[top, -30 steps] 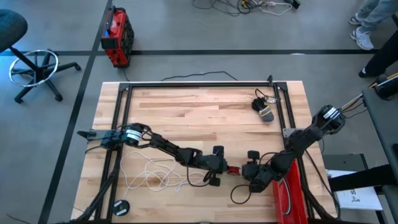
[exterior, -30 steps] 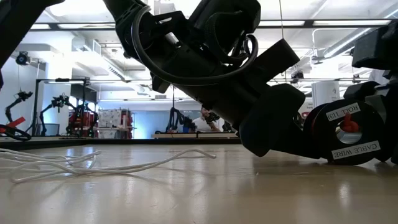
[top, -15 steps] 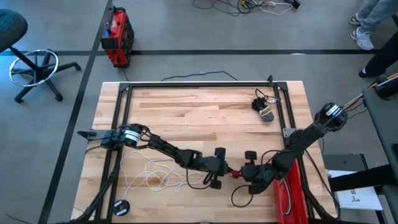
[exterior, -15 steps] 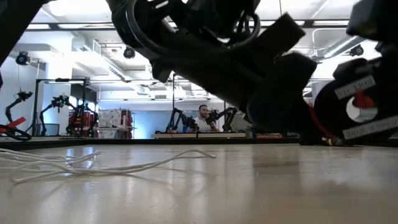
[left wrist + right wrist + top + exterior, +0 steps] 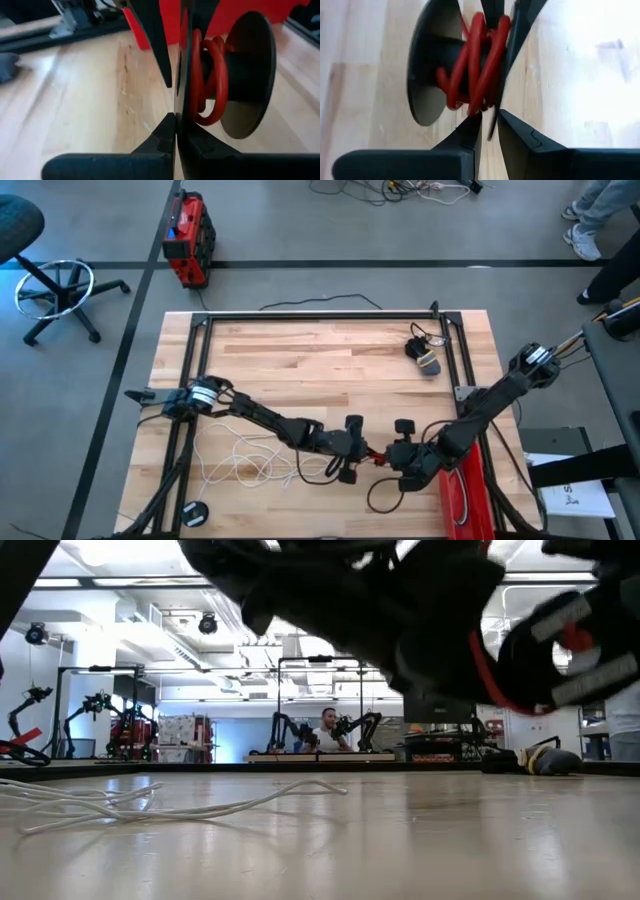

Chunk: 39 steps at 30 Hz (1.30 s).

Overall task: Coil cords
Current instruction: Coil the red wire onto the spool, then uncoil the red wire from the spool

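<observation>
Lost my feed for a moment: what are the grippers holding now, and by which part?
Both hold the black spool wound with red cord: the left gripper and the right gripper pinch the same flange.

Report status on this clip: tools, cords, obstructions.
Left tool and right tool both shut on black plastic spool wound with red cord, mid-table. Loose white cord beside left arm. Black loop by right arm is the arm's own cable.

Red cord (image 5: 479,55) is wound in several turns on a dark spool, raised above the table near its front middle. White cord (image 5: 243,457) lies in loose, uncoiled loops front-left. The right arm's own black cable forms one open loop front-centre.
</observation>
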Each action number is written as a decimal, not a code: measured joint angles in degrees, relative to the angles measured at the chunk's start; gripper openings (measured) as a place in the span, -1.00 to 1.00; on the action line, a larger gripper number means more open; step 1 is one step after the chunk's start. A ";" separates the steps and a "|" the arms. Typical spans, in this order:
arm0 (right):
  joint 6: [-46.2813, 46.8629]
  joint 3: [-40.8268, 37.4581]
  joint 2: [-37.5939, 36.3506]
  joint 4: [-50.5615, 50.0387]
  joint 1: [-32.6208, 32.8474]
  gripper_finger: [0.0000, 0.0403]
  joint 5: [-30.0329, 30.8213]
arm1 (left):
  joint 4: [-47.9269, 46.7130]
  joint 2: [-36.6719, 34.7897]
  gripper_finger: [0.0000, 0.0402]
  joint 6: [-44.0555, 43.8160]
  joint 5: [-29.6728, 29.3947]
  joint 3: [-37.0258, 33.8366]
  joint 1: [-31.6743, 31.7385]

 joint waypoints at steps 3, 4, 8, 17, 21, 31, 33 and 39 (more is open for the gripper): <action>-0.88 2.56 -0.73 -1.84 -0.02 -0.70 0.57 | -0.01 -1.34 -1.00 0.11 -0.79 0.07 -0.12; -1.07 3.22 -0.79 -2.23 -0.02 -0.70 0.66 | -0.07 -1.60 -1.00 0.11 -0.90 0.07 -0.13; -2.53 5.66 -0.79 -3.32 -0.02 -0.82 0.54 | -0.50 -2.52 -1.00 0.30 -1.46 0.07 -0.61; -4.99 13.36 -0.91 -6.77 -0.04 -0.98 1.26 | -8.28 -8.95 -0.93 0.86 -1.15 0.02 -1.38; -7.90 17.17 -1.23 -7.19 -0.09 -0.99 2.15 | -12.04 -12.67 -0.82 0.88 -1.19 0.01 -1.78; -13.51 22.50 -4.28 -2.48 0.02 -1.00 7.52 | -14.62 -21.44 -0.51 0.61 -6.41 -6.17 -3.46; -14.06 22.52 -5.60 -0.67 -0.02 -1.00 8.70 | -14.37 -23.13 -0.46 -0.25 -7.97 -8.51 -3.68; -12.03 22.47 -9.43 -0.18 -0.23 -1.00 14.68 | -4.49 -28.32 -0.32 -2.53 -9.16 -18.39 -3.88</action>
